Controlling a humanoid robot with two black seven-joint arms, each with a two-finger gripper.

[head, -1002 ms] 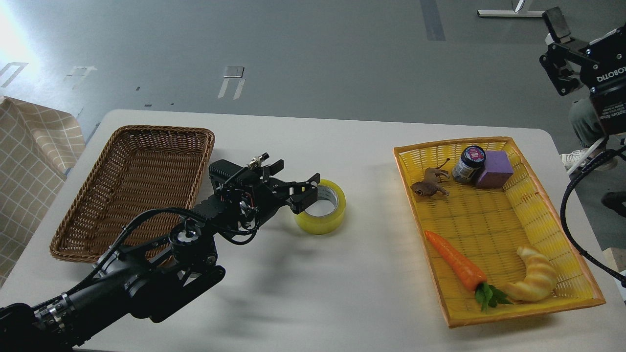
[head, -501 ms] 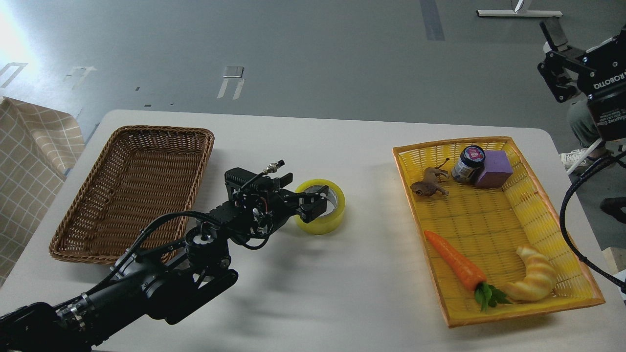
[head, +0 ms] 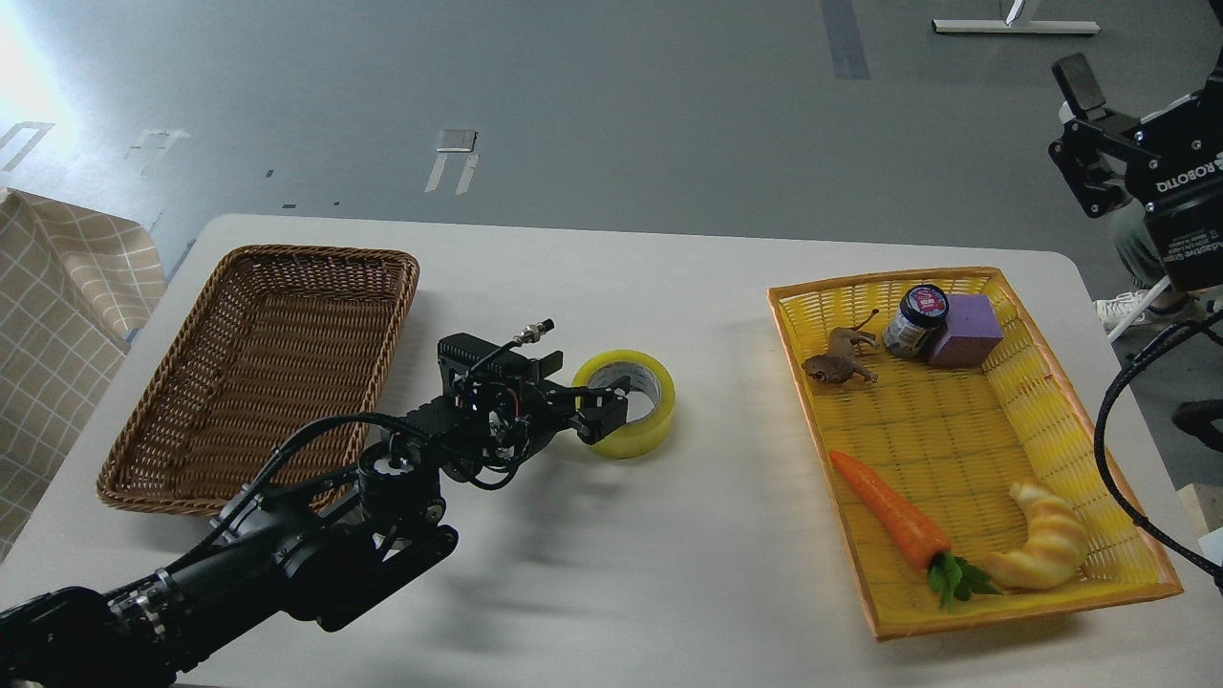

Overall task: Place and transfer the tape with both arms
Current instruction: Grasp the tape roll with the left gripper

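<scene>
Since a second ago the left gripper has dropped onto the tape, which lies flat on the table between the two baskets. One finger is inside the core, one outside; whether the jaws have clamped the wall I cannot tell. The right gripper hangs high, jaws apart, empty. A lift probably comes next.

We see yellow tape on the white desk, between a brown wicker basket and a yellow tray with orange rim.
</scene>
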